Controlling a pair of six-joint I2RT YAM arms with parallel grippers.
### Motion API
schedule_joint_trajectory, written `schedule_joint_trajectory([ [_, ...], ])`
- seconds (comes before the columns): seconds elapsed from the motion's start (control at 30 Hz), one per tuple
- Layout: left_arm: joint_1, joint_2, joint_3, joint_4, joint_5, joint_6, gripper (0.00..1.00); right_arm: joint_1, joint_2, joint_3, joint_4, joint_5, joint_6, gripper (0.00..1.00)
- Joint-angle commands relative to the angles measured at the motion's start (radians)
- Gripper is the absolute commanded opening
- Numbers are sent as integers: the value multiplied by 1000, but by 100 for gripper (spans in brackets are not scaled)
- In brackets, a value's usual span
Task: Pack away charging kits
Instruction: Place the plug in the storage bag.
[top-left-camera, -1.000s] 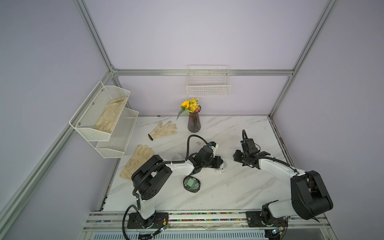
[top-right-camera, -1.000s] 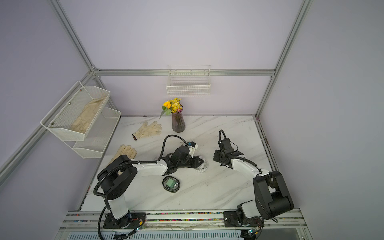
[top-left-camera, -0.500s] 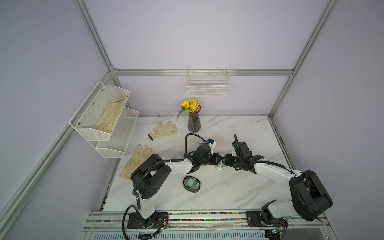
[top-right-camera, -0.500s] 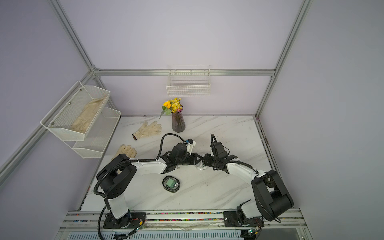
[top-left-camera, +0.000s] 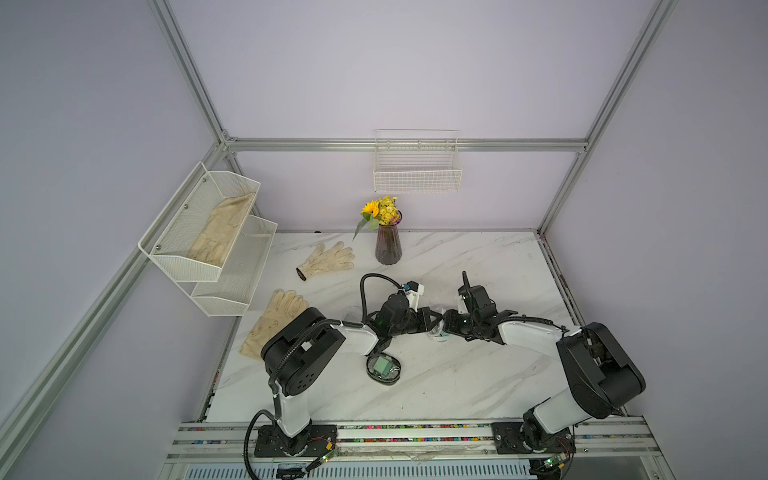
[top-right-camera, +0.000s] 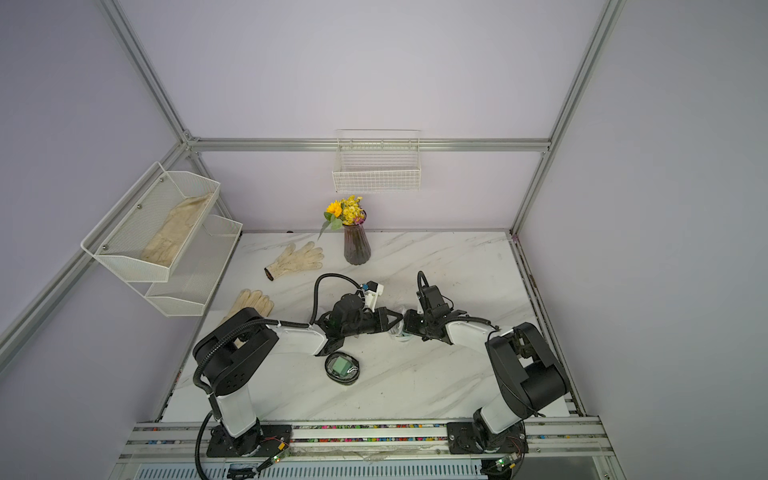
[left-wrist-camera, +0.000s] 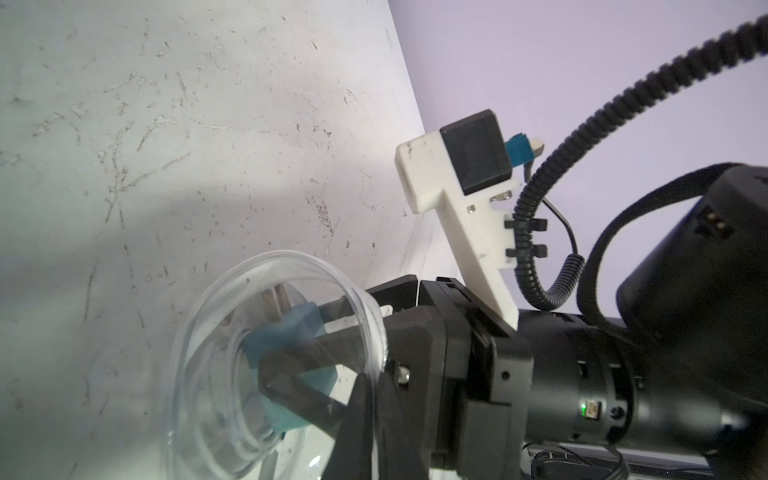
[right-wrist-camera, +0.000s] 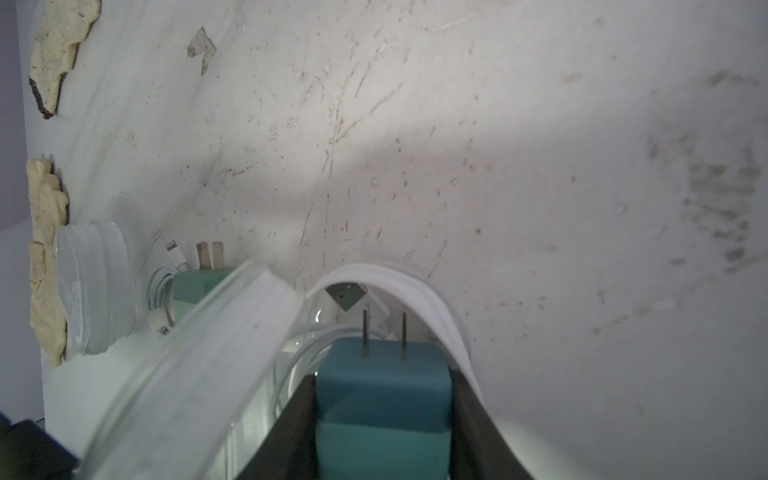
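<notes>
My left gripper (left-wrist-camera: 374, 424) is shut on the rim of a clear case (left-wrist-camera: 232, 332), holding it tilted with its opening toward the right arm. My right gripper (right-wrist-camera: 382, 415) is shut on a light blue charger (right-wrist-camera: 382, 395), prongs forward, inside the mouth of that case next to a coiled white cable (right-wrist-camera: 299, 345). In both top views the grippers meet at mid-table, left (top-left-camera: 432, 322) and right (top-left-camera: 448, 328). A black-rimmed case (top-left-camera: 383, 368) with a mint-green charger in it lies nearer the front. Another clear case (right-wrist-camera: 95, 286), a mint charger (right-wrist-camera: 195, 286) and a cable (right-wrist-camera: 162, 299) lie beyond.
Cream gloves lie on the table at the left (top-left-camera: 328, 258) (top-left-camera: 274, 320), and one is in the wall rack (top-left-camera: 216, 232). A vase of flowers (top-left-camera: 387, 247) stands at the back. A wire basket (top-left-camera: 417, 172) hangs on the back wall.
The right arm has swung left with the blue charger, from apart to meeting the case held by the left gripper. The left gripper shifted slightly toward the back.
</notes>
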Motion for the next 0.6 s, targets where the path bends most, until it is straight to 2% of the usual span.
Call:
schedule_joint_trajectory([
  [0.0,3,4,-30,110,37,-37,0,2,10,38,27,1,16,21],
  [0.2,4,-11,-34,35,16,-16,0,1,2,75,15,-20,13,25],
  [0.5,7,5,-39,30,20,-16,0,1,39,95,-7,-73,-14,39],
  [0.57,7,1,-24,0,16,-2,0,2,36,95,-17,-74,-21,45],
])
